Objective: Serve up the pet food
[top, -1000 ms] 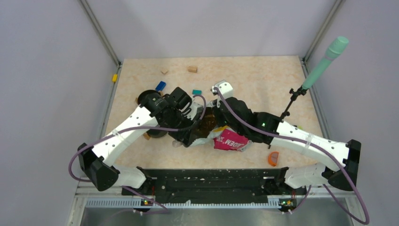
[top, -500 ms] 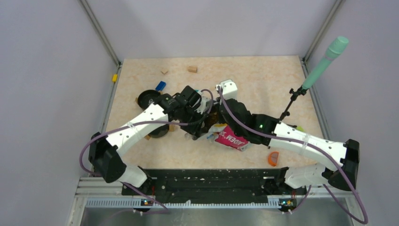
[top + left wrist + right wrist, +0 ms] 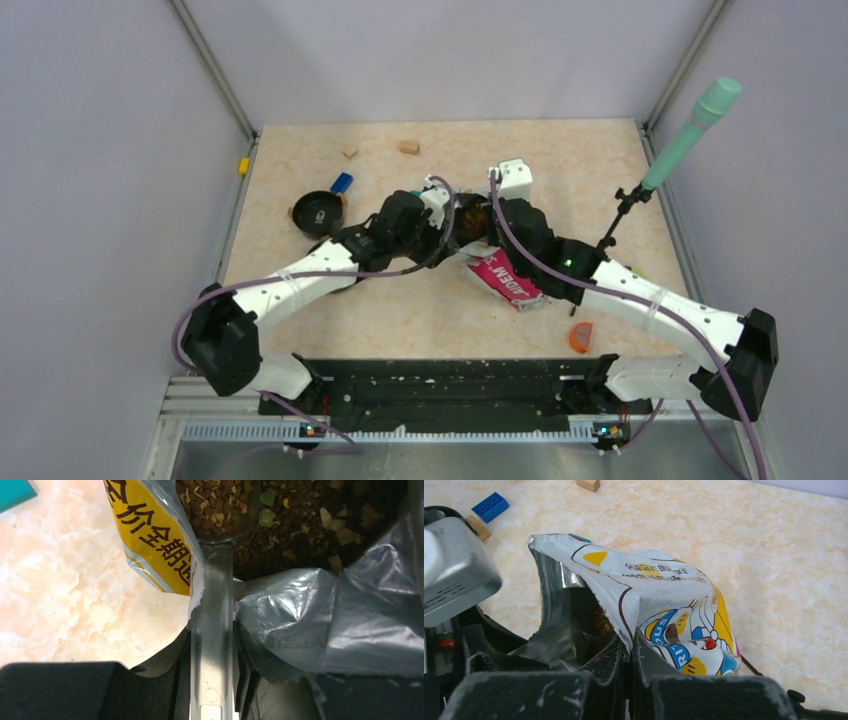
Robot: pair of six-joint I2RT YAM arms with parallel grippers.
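Top external shows a black bowl point(image 3: 316, 212) at the left of the table point(image 3: 580, 160), well apart from the bag point(image 3: 506, 281) lying near the middle, where both arms meet. Left wrist shows the left claw point(image 3: 212, 680) clamped on a clear scoop point(image 3: 212, 615) by its handle, the cup heaped with kibble point(image 3: 300, 525) inside the bag's open mouth. Right wrist shows the right claw point(image 3: 630, 652) pinching the bag's torn rim tight.

Glossy crinkled plastic bag point(image 3: 664, 595), silvery inside; pet food point(image 3: 310, 535) matt, crumbly.
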